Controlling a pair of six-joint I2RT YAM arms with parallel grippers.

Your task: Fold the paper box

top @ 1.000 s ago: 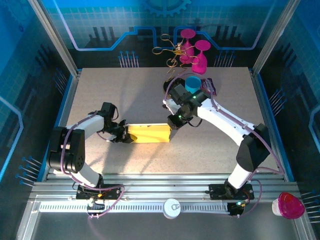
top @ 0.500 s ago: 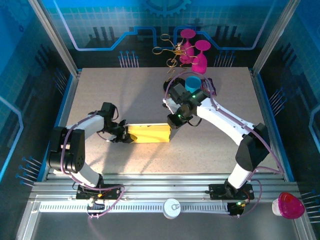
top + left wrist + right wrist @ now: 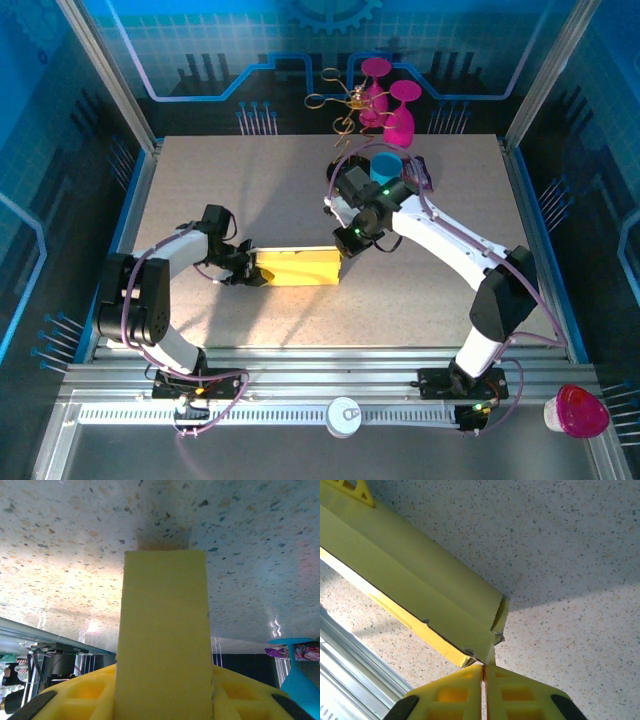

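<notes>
- Paper box (image 3: 297, 268) lies near the centre of the desk (image 3: 200, 180) as a long yellow block, its long axis running 9 to 3 o'clock.
- Left end effector (image 3: 248, 267) grips the box's 9 o'clock end. The wrist view shows the yellow panel sandwiched between both fingers.
- Right end effector (image 3: 483, 670) is closed, tips together right at the box's 3 o'clock corner, where an end flap gapes slightly. Cannot tell whether any flap edge is pinched.
- Risk: with no card between the right tips, a pull would come away empty and leave the flap unfolded.
- Risk: if card is pinched, pulling against the left clamp could tear or crease it, or drag the box from the left grip.
- Risk: blue cup (image 3: 385, 165) sits close at 12 o'clock of the right wrist. A backward swing could knock it.
</notes>
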